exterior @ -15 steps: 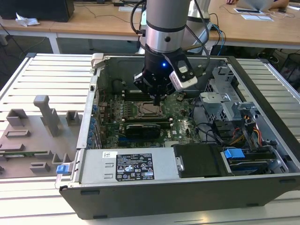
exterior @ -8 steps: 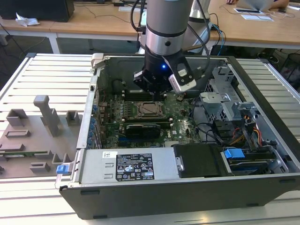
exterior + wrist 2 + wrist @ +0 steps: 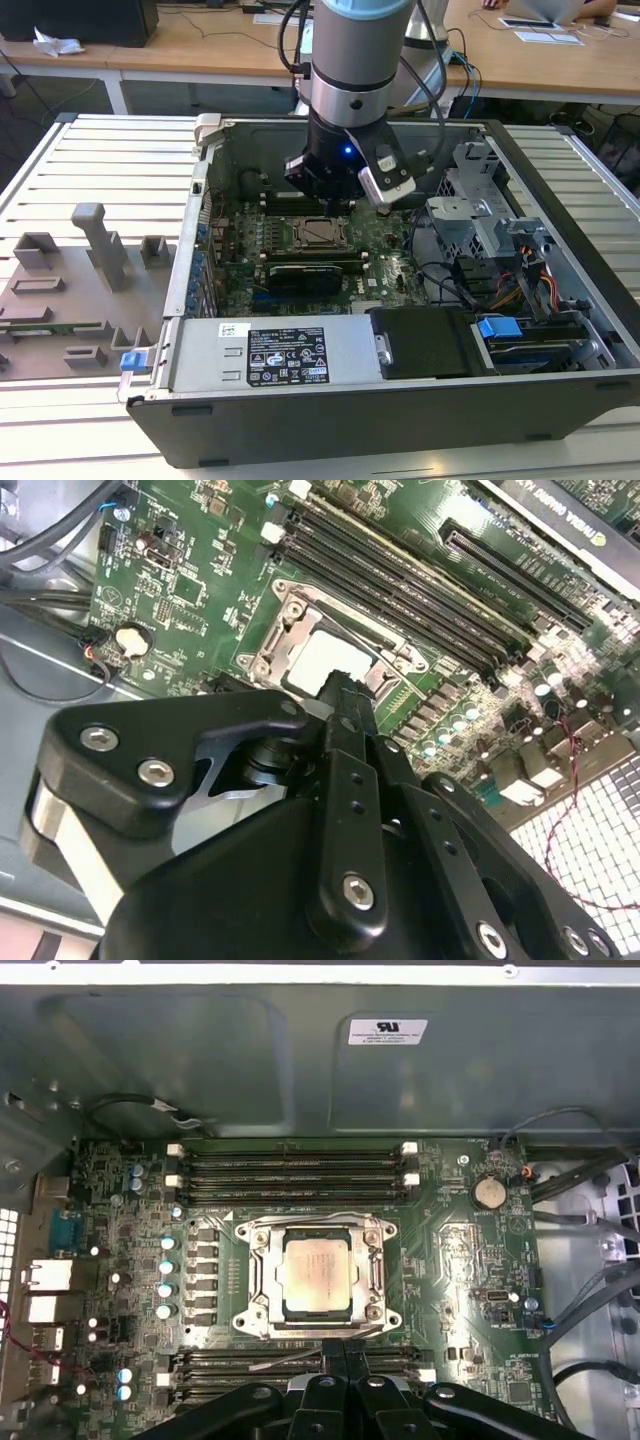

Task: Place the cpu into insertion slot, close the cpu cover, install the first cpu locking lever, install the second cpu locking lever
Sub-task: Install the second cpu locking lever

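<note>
- Status: the cpu [image 3: 318, 1273] sits in the socket at the middle of the motherboard [image 3: 140, 1210], inside the open case [image 3: 560, 190]. Placement reads as done.
- The cover [image 3: 262, 1265] lies flat around the cpu, its square window framing the chip's top. Closing the cover also reads as done.
- Levers: a thin wire rod [image 3: 300, 1352] runs slanted just beside the cover's near edge, across the memory slots there. I judge it to be a locking lever not yet latched; the state of the other lever cannot be told. The two lever steps appear to remain.
- Gripper [image 3: 340, 1355]: in both wrist views the black fingers [image 3: 345, 720] stand pressed together with nothing between them. Their tips hang just beside the near edge of the cover, close to the loose rod; contact with it cannot be confirmed.
- In the exterior view the arm [image 3: 355, 60] points down into the case, and the gripper [image 3: 340, 205] stands just behind the socket and above the board.
- Appearance of the cpu: a small flat square with a pale grey-beige metal top, level in the socket, edges parallel to the cover's window.
- Appearance of the cover: a thin silver metal frame with lugs at its corners, seated level on the socket.
- Surroundings: memory slots [image 3: 290, 1165] flank the socket on two sides; the case rests on a slatted surface [image 3: 100, 170].
</note>
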Controlling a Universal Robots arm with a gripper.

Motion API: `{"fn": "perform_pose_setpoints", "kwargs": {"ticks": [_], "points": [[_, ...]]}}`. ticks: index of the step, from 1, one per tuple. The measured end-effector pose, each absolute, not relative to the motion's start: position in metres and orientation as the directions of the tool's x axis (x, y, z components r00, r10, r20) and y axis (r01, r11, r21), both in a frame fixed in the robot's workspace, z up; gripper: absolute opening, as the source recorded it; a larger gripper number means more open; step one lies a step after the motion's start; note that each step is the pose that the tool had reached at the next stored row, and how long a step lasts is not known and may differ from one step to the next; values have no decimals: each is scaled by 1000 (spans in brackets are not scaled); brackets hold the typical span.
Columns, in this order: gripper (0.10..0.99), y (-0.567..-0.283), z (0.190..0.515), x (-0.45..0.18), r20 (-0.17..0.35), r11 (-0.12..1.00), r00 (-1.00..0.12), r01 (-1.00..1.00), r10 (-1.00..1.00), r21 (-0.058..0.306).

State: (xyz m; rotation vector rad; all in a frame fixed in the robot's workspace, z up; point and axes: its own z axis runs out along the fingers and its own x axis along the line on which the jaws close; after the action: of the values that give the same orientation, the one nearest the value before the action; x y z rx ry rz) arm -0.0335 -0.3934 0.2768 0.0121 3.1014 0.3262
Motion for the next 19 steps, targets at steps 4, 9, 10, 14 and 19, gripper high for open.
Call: {"fn": "perform_pose_setpoints", "kwargs": {"ticks": [4, 9, 10, 14, 19], "points": [[106, -393, 272, -33, -22, 978, -1000, 5, 10, 208], [106, -393, 261, -33, -22, 978, -1000, 5, 10, 208], [106, -393, 259, -33, -22, 978, -1000, 5, 10, 208], [106, -393, 250, -33, -22, 978, -1000, 5, 10, 208], [106, -397, 243, -40, -22, 978, -1000, 5, 10, 208]]}}
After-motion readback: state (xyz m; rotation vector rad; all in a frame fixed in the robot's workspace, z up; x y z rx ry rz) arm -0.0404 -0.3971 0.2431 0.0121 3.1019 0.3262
